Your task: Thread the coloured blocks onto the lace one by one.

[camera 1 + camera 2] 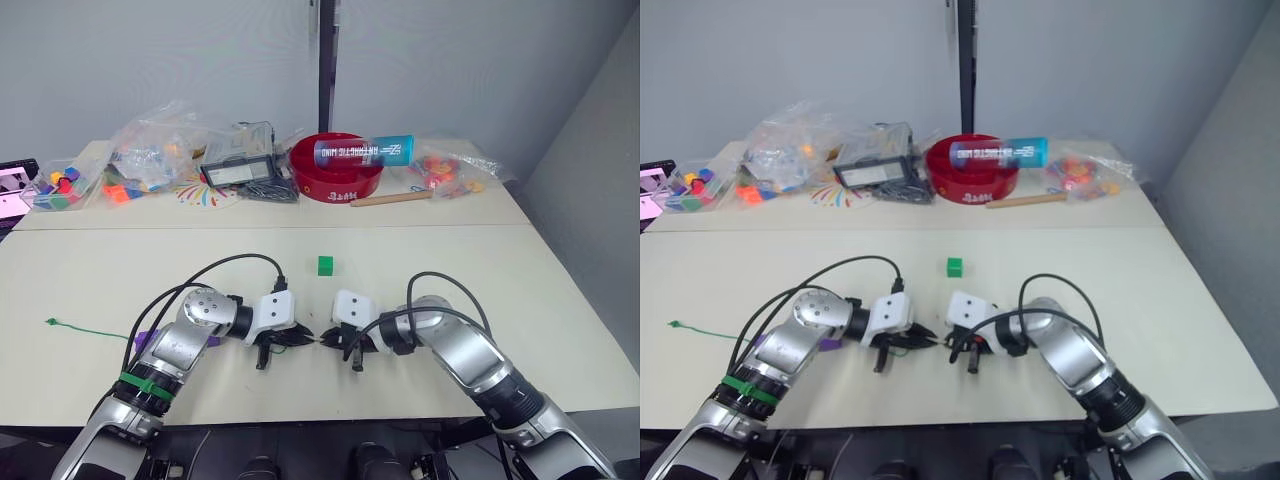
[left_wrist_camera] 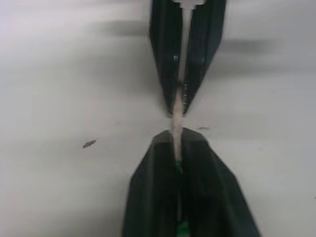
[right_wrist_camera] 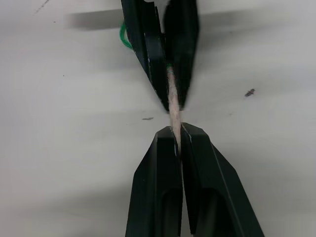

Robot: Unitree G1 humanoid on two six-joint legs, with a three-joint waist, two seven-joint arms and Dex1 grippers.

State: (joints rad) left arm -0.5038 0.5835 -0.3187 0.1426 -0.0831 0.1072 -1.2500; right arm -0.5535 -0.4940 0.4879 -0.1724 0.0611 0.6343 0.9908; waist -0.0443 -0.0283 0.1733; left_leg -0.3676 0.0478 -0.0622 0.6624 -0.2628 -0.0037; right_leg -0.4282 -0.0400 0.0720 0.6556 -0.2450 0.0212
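- The pale desk is carrying everything; both pairs of jaws are meeting tip to tip low over its near middle.
- The right gripper is reaching in with its forearm angled across the desk, jaws clenched on the pale stiff tip of the lace.
- The left gripper is pointing straight at it from the opposite side, elbow bent outward, its jaws also pinched shut on the same tip, where the pale part is turning green.
- The lace is showing as a thin pale stick bridging the small gap between the two sets of jaws; its green string is trailing away behind the left arm to a knotted end lying well apart on the desk.
- A purple block is lying just behind the left forearm, partly hidden by it.
- The light green block is sitting alone on the desk, a little beyond the meeting jaws, touching nothing.
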